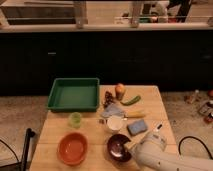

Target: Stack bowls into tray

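Note:
The orange bowl (pixel 73 148) sits at the front left of the wooden table (pixel 55 131). The smaller dark maroon bowl (pixel 118 146) sits to its right, near the front edge. The green tray (pixel 74 93) lies empty at the back left of the table. My gripper (pixel 130 147) is at the end of the white arm (pixel 152 152), which comes in from the front right. It is at the right rim of the maroon bowl.
A translucent green cup (pixel 75 119) stands between the tray and the orange bowl. A white cup (pixel 115 123), a blue sponge (pixel 136 127), a grey cloth (pixel 113 109), a green vegetable (pixel 131 100) and an orange fruit (pixel 120 90) lie mid-table.

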`<state>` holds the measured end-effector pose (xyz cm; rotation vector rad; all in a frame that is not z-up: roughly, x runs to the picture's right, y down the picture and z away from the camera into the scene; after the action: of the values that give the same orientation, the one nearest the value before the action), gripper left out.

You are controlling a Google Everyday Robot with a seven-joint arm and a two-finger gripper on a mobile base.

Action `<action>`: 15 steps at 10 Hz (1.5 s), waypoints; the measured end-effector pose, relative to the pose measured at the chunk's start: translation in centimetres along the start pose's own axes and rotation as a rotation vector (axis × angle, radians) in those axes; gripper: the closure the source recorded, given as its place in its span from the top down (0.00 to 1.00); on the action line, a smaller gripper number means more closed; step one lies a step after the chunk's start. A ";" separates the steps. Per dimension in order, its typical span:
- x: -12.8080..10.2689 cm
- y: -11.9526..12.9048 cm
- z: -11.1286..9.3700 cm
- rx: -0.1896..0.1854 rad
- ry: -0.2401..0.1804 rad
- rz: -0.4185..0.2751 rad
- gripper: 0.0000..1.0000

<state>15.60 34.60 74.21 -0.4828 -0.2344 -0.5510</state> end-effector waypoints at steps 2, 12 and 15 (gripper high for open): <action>0.0 0.0 0.0 -0.001 0.000 0.000 0.79; -2.9 -2.1 -0.3 -0.055 -0.013 -0.130 0.74; -2.6 -2.4 -1.2 -0.060 0.016 -0.130 0.44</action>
<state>12.21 33.39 73.15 -0.5236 -0.2351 -0.6901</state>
